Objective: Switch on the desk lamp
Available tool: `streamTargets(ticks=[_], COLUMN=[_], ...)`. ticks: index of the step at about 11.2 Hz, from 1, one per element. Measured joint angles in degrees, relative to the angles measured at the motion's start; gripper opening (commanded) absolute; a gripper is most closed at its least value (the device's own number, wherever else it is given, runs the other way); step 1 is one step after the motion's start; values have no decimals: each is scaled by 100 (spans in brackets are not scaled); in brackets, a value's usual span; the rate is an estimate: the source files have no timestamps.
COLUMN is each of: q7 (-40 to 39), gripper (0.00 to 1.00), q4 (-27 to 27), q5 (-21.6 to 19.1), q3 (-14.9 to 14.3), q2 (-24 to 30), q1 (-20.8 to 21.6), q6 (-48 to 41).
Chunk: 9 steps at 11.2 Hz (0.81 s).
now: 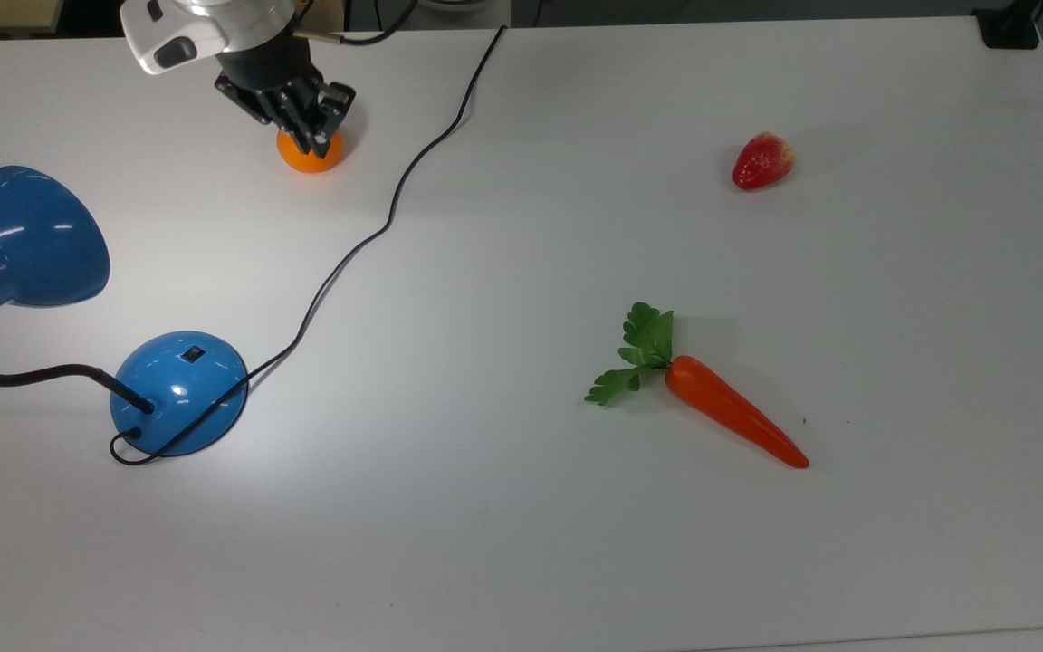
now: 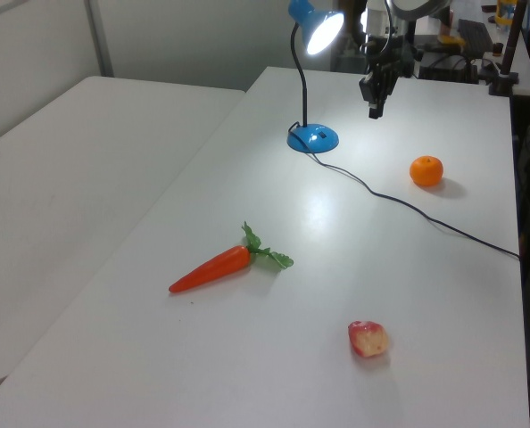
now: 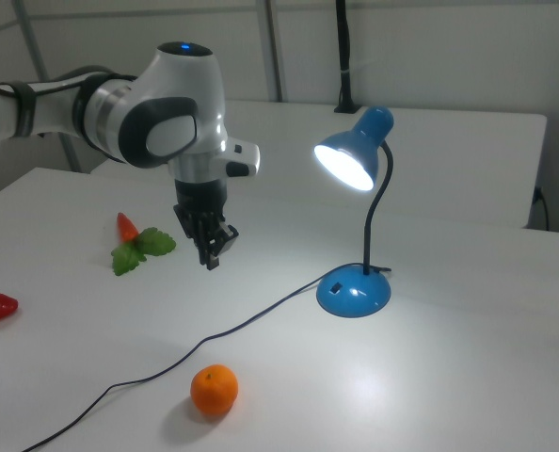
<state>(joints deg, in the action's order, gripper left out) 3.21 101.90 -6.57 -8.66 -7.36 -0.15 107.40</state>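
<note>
The blue desk lamp stands at the top view's left, with its cone shade (image 1: 28,235) over a round base (image 1: 179,389) that carries a small black switch (image 1: 193,354). The bulb glows inside the shade (image 3: 350,158) and throws a bright patch on the white table. A black cord (image 1: 377,231) runs from the base to the far table edge. My gripper (image 1: 318,136) hangs slightly open and empty above the table, well away from the base (image 3: 354,292), and in the top view it overlaps an orange (image 1: 309,161).
The orange (image 3: 214,389) lies on the table beside the cord. A carrot with green leaves (image 1: 734,421) lies mid-table and a strawberry (image 1: 762,161) at the top view's upper right. The gooseneck (image 1: 23,374) arches left of the base.
</note>
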Motion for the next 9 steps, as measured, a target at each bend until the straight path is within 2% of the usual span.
streamTargets(ticks=[1,2,4,9], q7=[-94,-161,-250,-739], gripper=[96,100,100,100], q4=[-17,-28,-30,-33], q5=[0,0,0,0], q3=[1,2,1,-63], q2=[137,287,541,726], q1=[44,70,70,-17], q6=[-245,-449,-585,-586])
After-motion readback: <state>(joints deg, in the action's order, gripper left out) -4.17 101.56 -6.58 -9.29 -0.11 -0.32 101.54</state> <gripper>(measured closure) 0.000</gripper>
